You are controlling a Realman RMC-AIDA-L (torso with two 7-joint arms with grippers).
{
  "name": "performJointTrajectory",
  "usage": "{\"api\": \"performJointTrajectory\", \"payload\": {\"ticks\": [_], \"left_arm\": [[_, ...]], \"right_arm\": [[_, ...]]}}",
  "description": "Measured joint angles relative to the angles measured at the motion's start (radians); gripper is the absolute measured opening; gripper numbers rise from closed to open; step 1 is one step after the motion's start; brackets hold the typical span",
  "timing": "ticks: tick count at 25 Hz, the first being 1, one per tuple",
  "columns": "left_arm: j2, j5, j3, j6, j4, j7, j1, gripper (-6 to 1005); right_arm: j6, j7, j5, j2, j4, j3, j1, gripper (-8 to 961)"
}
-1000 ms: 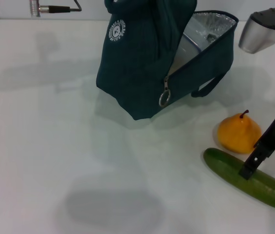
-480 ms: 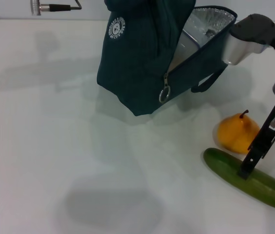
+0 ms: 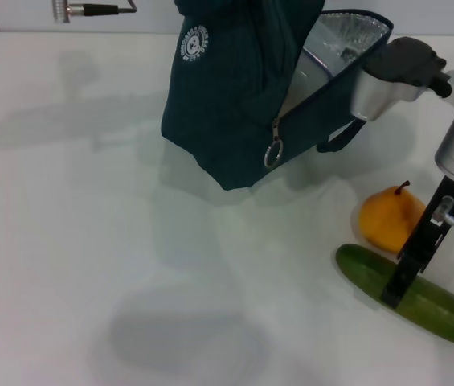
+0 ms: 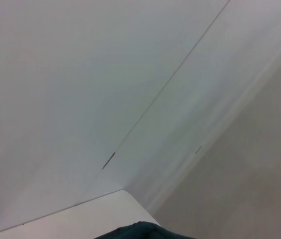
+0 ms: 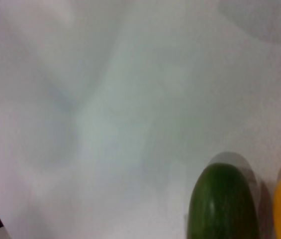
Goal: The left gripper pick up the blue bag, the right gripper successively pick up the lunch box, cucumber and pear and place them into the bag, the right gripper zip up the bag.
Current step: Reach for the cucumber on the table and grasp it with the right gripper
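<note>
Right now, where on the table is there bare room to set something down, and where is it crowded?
Bare: the wide stretch of table left of and in front of the blue bag. Crowded: the right side, where the pear and cucumber lie close together with the right gripper down at the cucumber.

Right gripper down on the cucumber, pear just behind, open blue bag beyond.

Count: 1 blue bag, open, with 1 lunch box partly visible inside. Beside the bag on the surface: 1 cucumber, 1 pear. 1 right gripper at the cucumber. Nothing else countable.
</note>
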Motion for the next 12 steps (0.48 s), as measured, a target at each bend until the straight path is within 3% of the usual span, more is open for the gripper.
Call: {"api": "performJointTrajectory", "payload": {"ticks": [12], "left_arm": [[0.001, 0.003, 0.0, -0.002, 0.0, 0.002, -0.008, 52]], "right_arm": [[0.027, 0.0, 0.017, 0.0, 0.021, -0.048, 0.008, 827]]}}
